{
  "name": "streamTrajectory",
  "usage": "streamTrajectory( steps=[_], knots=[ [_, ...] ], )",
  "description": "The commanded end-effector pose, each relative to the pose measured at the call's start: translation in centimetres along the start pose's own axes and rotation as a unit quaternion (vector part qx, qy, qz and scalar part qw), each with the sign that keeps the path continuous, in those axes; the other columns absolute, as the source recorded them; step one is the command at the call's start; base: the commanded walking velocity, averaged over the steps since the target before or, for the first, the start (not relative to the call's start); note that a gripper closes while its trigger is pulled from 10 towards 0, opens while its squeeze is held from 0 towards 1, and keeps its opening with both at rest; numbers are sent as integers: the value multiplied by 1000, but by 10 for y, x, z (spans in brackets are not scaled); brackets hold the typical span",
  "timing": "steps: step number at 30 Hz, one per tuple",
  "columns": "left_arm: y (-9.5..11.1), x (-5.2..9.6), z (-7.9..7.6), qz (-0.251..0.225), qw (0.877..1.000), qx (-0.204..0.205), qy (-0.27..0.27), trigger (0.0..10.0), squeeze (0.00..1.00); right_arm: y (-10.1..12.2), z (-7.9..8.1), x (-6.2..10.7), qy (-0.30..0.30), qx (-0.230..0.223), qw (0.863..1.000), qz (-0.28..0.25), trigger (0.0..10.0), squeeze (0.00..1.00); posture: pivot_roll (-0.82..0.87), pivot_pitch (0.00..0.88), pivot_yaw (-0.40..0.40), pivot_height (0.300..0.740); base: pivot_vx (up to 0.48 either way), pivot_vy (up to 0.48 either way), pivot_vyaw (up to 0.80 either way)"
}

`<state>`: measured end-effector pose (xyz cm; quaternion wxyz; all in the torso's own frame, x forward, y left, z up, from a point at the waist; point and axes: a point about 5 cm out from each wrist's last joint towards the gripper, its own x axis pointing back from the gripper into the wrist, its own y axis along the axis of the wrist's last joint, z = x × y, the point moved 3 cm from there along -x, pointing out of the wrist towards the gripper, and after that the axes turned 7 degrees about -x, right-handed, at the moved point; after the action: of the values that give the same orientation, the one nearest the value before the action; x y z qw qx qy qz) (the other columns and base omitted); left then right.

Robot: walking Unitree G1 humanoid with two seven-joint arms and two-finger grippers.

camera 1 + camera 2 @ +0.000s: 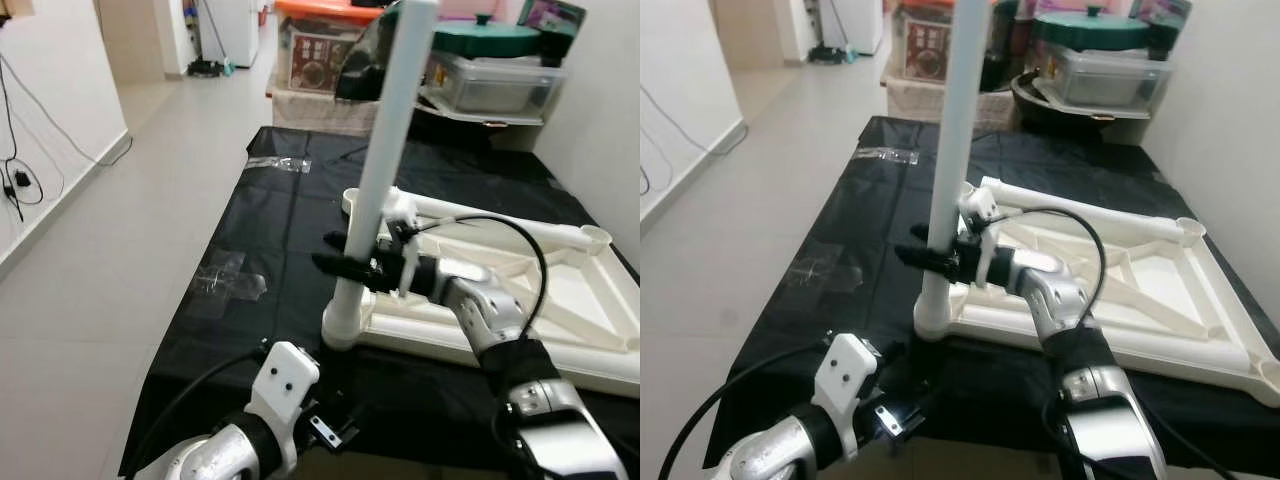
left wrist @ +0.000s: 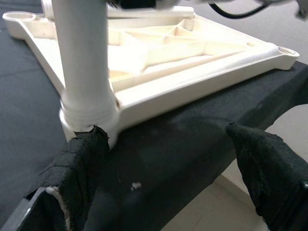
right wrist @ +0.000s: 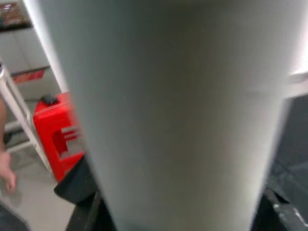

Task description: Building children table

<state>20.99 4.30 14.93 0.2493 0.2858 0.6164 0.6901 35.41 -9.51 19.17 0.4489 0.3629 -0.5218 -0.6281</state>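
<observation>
A white plastic tabletop [image 1: 560, 300] lies upside down on a black cloth [image 1: 270, 220] that covers a low table. A white table leg [image 1: 385, 160] stands upright in its near left corner socket [image 1: 340, 328]. My right gripper [image 1: 345, 265] is shut on this leg a little above the socket; the leg [image 3: 168, 110] is close up in the right wrist view. My left gripper [image 2: 166, 139] is open, low at the cloth's front edge just in front of that corner. One of its fingers [image 2: 82, 154] almost touches the socket base.
Empty sockets sit at the far left [image 1: 352, 197] and far right [image 1: 595, 236] corners. Storage boxes [image 1: 320, 50] and a teal-lidded pot [image 1: 485, 38] stand beyond the table. Tiled floor [image 1: 100, 250] runs along the left. A red stool [image 3: 55, 130] stands on the floor.
</observation>
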Motion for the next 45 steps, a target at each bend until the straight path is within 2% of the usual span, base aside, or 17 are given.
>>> streamTrajectory(
  steps=[1, 9, 11, 12, 14, 15, 17, 23, 25, 26, 29, 30, 33, 34, 38, 40, 45],
  knots=[
    [-2, -1, -2, 4, 1000, 4, -5, 10000, 0, -8, 7, -3, 22, -15, 1000, 11, 0, 0, 191, 0, -123, 740, 0, 0, 0],
    [-4, -7, 1, 1, 1000, -4, -11, 10000, 0, -16, -21, 19, -226, 23, 974, -22, 0, 0, 179, 0, -109, 740, 0, 0, 0],
    [-5, -9, 3, 2, 1000, -6, -12, 10000, 0, -24, -34, 42, -382, 10, 923, -35, 0, 0, 159, 0, -88, 740, 0, 0, 0],
    [-5, -9, 3, 2, 1000, -6, -12, 10000, 0, -24, -34, 42, -382, 10, 923, -35, 0, 0, 159, 0, -88, 740, 0, 0, 0],
    [-6, -11, 6, 2, 1000, -7, -13, 10000, 0, -38, -31, 78, -564, -3, 824, -49, 0, 0, 146, 0, -73, 740, 0, 0, 0],
    [-6, -11, 6, 2, 1000, -7, -13, 10000, 0, -38, -31, 78, -564, -3, 824, -49, 0, 0, 146, 0, -73, 740, 0, 0, 0],
    [-6, -12, 7, 2, 1000, -8, -14, 10000, 0, -48, -16, 100, -666, -23, 743, -62, 0, 0, 143, 0, -72, 740, 0, 0, 0],
    [-7, -16, 9, 2, 1000, -13, -17, 10000, 0, -63, 10, 90, -745, -105, 650, -110, 0, 0, 149, 0, -70, 740, 0, 0, 0],
    [-7, -16, 9, 2, 1000, -13, -17, 10000, 0, -60, 10, 81, -734, -109, 660, -121, 0, 0, 149, 0, -71, 740, 0, 0, 0],
    [-8, -16, 9, 2, 1000, -14, -18, 10000, 0, -55, 7, 60, -693, -115, 698, -139, 10000, 0, 147, 0, -71, 740, 0, 0, 0],
    [-8, -17, 9, 1, 1000, -15, -18, 10000, 0, -53, 8, 55, -686, -117, 704, -142, 10000, 0, 147, 0, -71, 740, 0, 0, 0],
    [-8, -17, 9, 1, 1000, -14, -18, 10000, 0, -50, 9, 49, -670, -111, 719, -147, 10000, 1000, 146, 0, -73, 740, 0, 0, 0],
    [-8, -17, 9, 1, 1000, -14, -19, 10000, 0, -46, 8, 47, -648, -93, 740, -156, 10000, 1000, 146, 0, -73, 740, 0, 0, 0],
    [-8, -17, 9, 1, 1000, -14, -19, 10000, 0, -44, 8, 47, -627, -93, 756, -166, 10000, 0, 145, 0, -75, 740, 0, 0, 0],
    [-8, -18, 8, 1, 1000, -14, -19, 10000, 0, -43, 5, 51, -564, -85, 803, -174, 10000, 0, 144, 0, -76, 740, 0, 0, 0],
    [-8, -19, 8, 0, 1000, -16, -19, 10000, 0, -45, -1, 60, -466, -83, 868, -150, 10000, 0, 143, 0, -71, 740, 0, 0, 0],
    [-9, -20, 9, -1, 1000, -17, -19, 10000, 0, -40, 3, 65, -336, -86, 931, -117, 10000, 0, 148, 0, -71, 740, 0, 0, 0]
  ],
)
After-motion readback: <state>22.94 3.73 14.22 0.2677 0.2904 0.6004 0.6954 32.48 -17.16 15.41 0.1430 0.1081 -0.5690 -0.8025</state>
